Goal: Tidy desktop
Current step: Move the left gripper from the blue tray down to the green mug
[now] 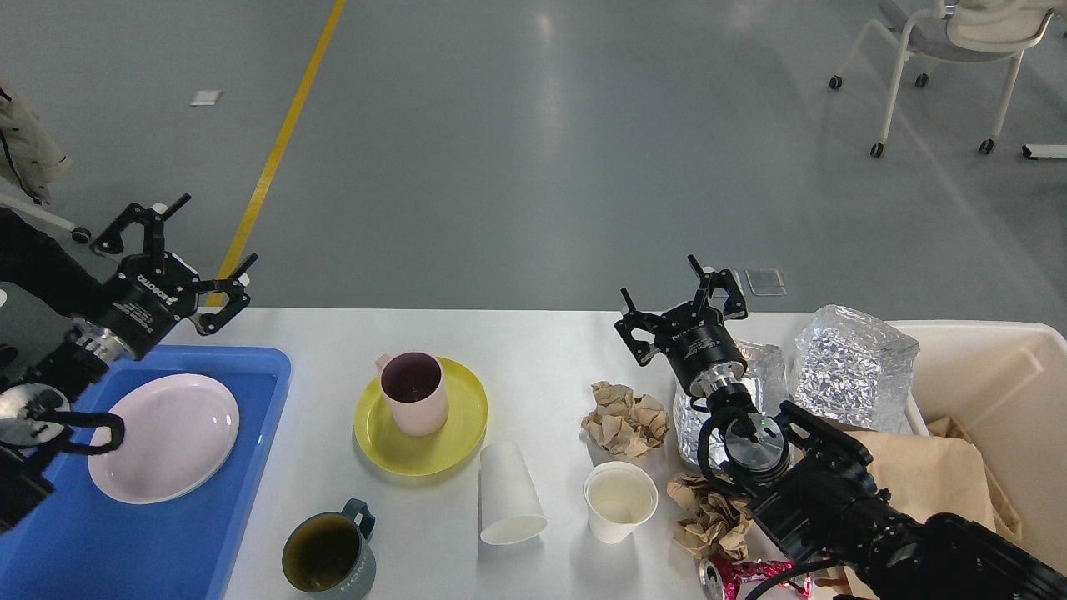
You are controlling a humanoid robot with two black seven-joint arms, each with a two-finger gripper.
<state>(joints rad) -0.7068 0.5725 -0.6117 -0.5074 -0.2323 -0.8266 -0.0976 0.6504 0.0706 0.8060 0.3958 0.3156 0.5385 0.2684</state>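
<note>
Hovering open left tool (pixel 179 250), desktop (pixel 533 350) far edge

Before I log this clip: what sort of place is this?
Probably a lab or test hall, not a home: bare grey floor with a yellow line, a wheeled chair, and a white desktop staged with dishes and crumpled paper.

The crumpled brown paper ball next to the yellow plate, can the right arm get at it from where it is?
Probably yes. The right gripper hangs open just above and right of the paper ball, with nothing between them.
</note>
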